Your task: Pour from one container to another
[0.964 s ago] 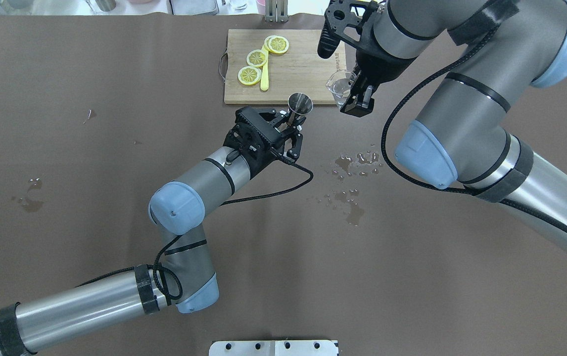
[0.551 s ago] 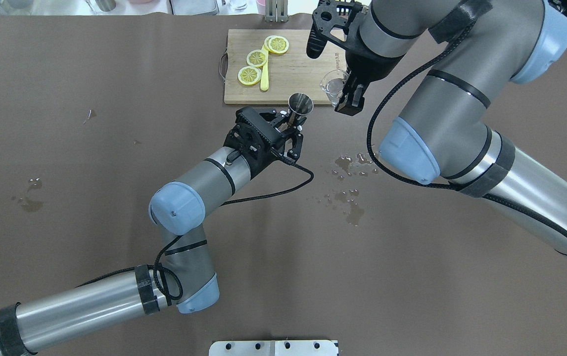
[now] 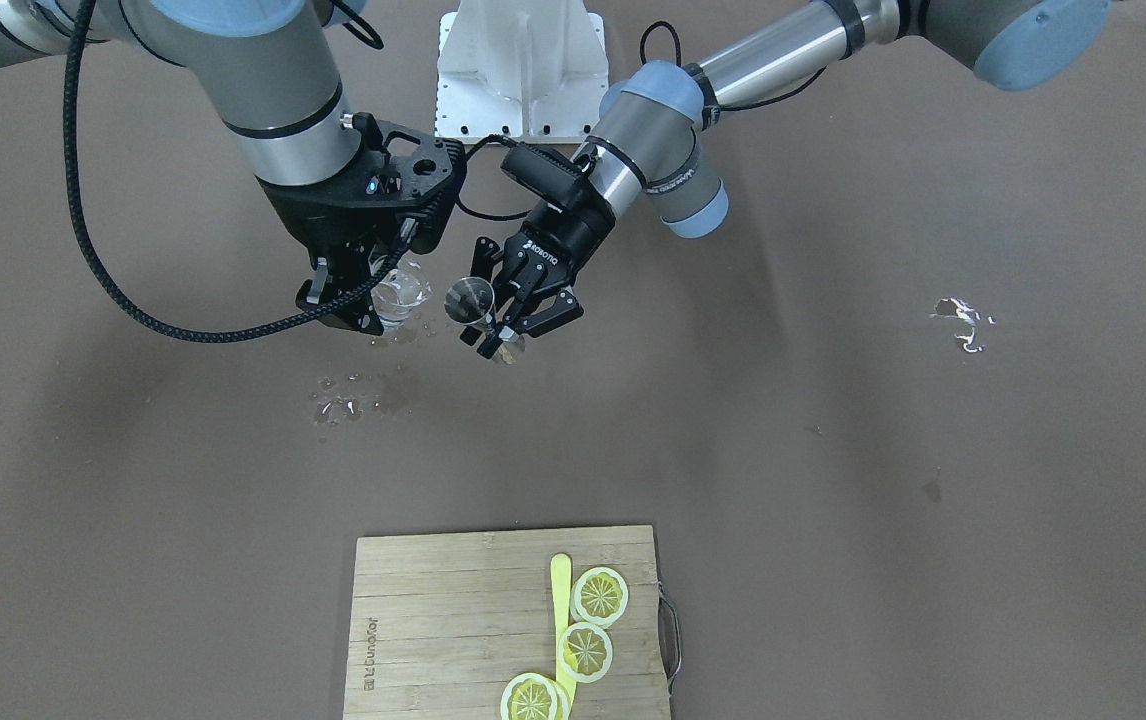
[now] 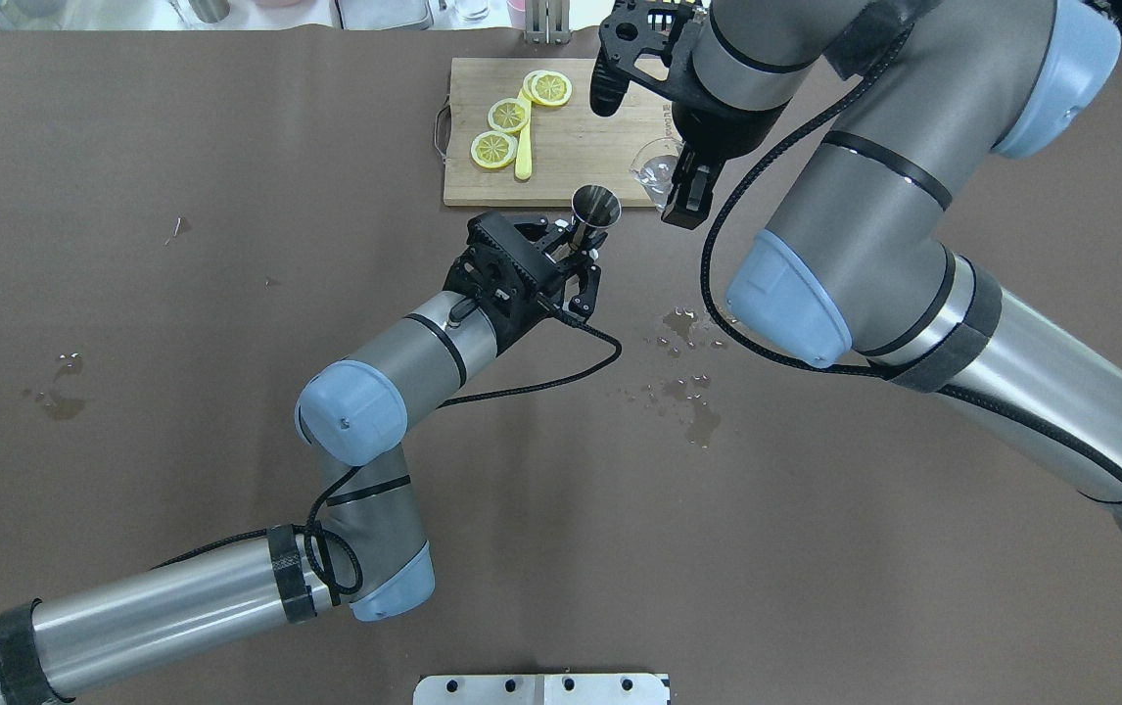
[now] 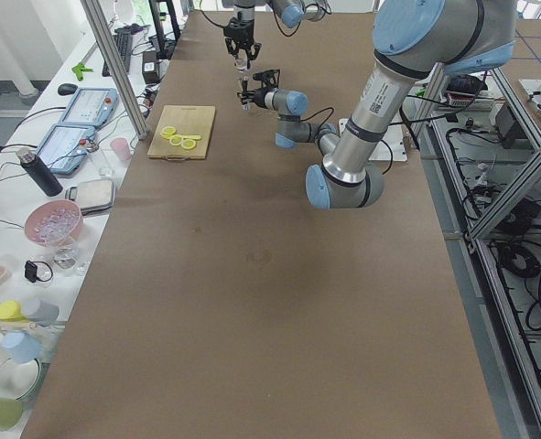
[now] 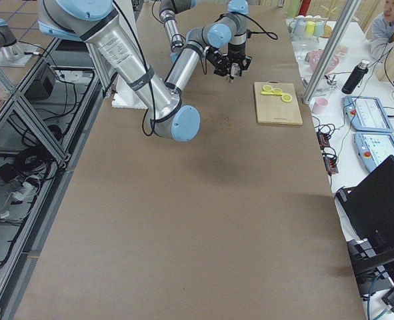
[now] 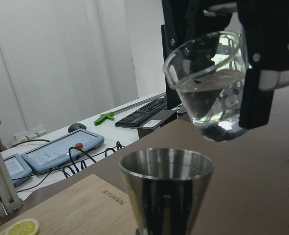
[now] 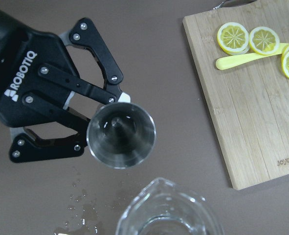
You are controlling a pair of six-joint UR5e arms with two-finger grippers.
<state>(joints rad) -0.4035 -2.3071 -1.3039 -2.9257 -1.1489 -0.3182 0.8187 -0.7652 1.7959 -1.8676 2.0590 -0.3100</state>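
The left fingers are closed around the waist of a steel jigger and hold it upright, open mouth up, above the table. Its foot is clear of the table. Its inside looks shiny, and it is not clear whether any liquid is in it.

The right fingers point down and clamp a glass beaker by its sides. The beaker is tilted, with clear liquid pooled in its lower part. It hangs higher than the jigger's rim, close to it but apart. No stream shows between them.

In the overhead view the beaker sits at 2 o'clock from the jigger, and the right wrist hides part of it. The right wrist camera cuts off the beaker at the bottom edge. Both side views show the two vessels too small to read.

A wooden cutting board lies at 12 o'clock from the jigger. It carries lemon slices and a thin yellow utensil. Wet patches spot the table at 5 o'clock.
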